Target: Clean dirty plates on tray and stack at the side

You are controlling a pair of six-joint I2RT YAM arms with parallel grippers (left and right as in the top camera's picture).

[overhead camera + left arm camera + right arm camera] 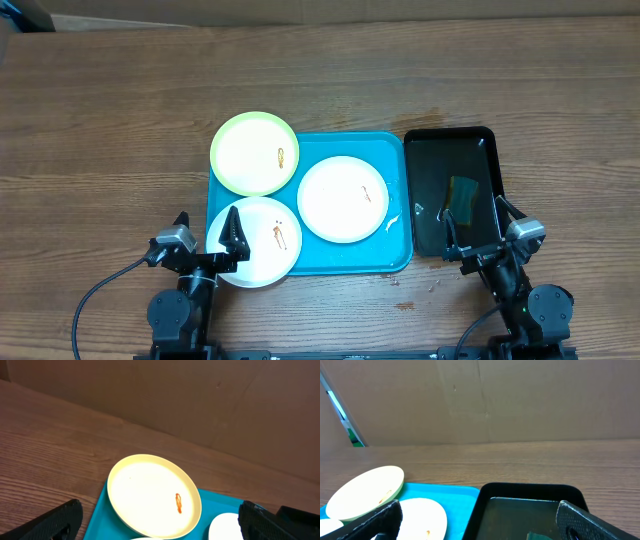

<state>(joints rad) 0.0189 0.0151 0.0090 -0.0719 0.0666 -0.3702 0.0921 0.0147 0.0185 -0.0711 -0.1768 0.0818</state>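
Observation:
Three plates rest on the cyan tray: a pale yellow-green one at the back left, overhanging the rim, a white one in the middle, and a white one at the front left. Each carries a small orange-brown smear. My left gripper hangs open over the front-left plate's left edge and holds nothing. In the left wrist view its fingers frame the yellow-green plate. My right gripper is open and empty over the black tray.
The black tray holds water and a green sponge; its rim shows in the right wrist view beside the cyan tray. A white scrap lies on the cyan tray's right side. Bare wooden table surrounds both trays.

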